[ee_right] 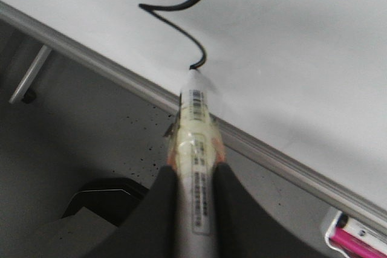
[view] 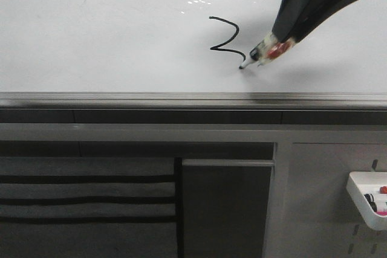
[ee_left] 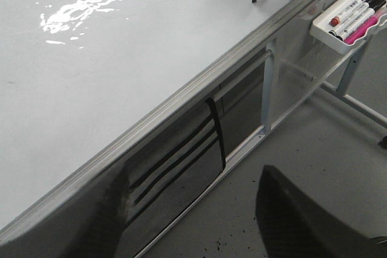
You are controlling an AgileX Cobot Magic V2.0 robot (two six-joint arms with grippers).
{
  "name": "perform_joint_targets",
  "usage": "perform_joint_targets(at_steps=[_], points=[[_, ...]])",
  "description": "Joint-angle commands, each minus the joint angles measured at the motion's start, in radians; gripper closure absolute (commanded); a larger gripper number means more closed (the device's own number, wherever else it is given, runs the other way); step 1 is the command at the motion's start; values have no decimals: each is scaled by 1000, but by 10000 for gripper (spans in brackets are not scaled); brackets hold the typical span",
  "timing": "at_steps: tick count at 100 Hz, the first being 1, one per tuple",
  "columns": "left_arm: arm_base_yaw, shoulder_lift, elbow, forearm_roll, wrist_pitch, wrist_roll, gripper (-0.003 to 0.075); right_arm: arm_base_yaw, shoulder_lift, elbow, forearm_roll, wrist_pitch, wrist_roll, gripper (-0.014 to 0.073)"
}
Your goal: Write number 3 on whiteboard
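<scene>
I see the right gripper (view: pixel 284 45) closed on a marker (view: pixel 261 54), its two dark fingers (ee_right: pixel 154 222) pressed against either side of the barrel, which carries tape wrapping and a barcode label. The marker is tilted, tip down, and the tip touches the whiteboard (view: pixel 109 34) at the end of the drawn line. The number 3 (view: pixel 225 35) is a thin black curvy stroke lying near the board's silver-grey frame edge (view: pixel 181 98), on the right half of the front view; its lower curve runs to the marker tip. Glare sits on the board above the digit.

The left gripper (ee_left: pixel 193 222) hangs off the board, beside the frame edge; its fingers stand well apart with nothing between them.

A white tray (ee_left: pixel 344 19) holding several markers hangs below the frame, on a grey pegboard panel (view: pixel 326 209).
</scene>
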Motion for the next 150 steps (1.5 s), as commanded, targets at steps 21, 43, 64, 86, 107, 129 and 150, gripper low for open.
perform_joint_targets(at_steps=[21, 43, 64, 86, 107, 129, 150], points=[[3, 4, -25, -31, -64, -15, 298, 73, 15, -110, 55, -106, -4, 602], [3, 4, -25, -31, -64, -15, 298, 191, -238, 35, 57, -97, -96, 602], [3, 4, -25, -31, -64, -15, 298, 242, -402, 107, 57, -92, -194, 602], [3, 4, -25, -33, -64, -15, 298, 242, -421, 116, 57, -66, -327, 602], [-4, 12, -25, -40, -58, 12, 298, 269, -368, 116, 57, -67, -605, 602], [-148, 115, -82, -91, 21, 241, 298, 323, -315, 116, 57, -117, -684, 602], [-323, 281, -162, -71, 9, 314, 298, 336, -301, 116, 57, -129, -698, 602]])
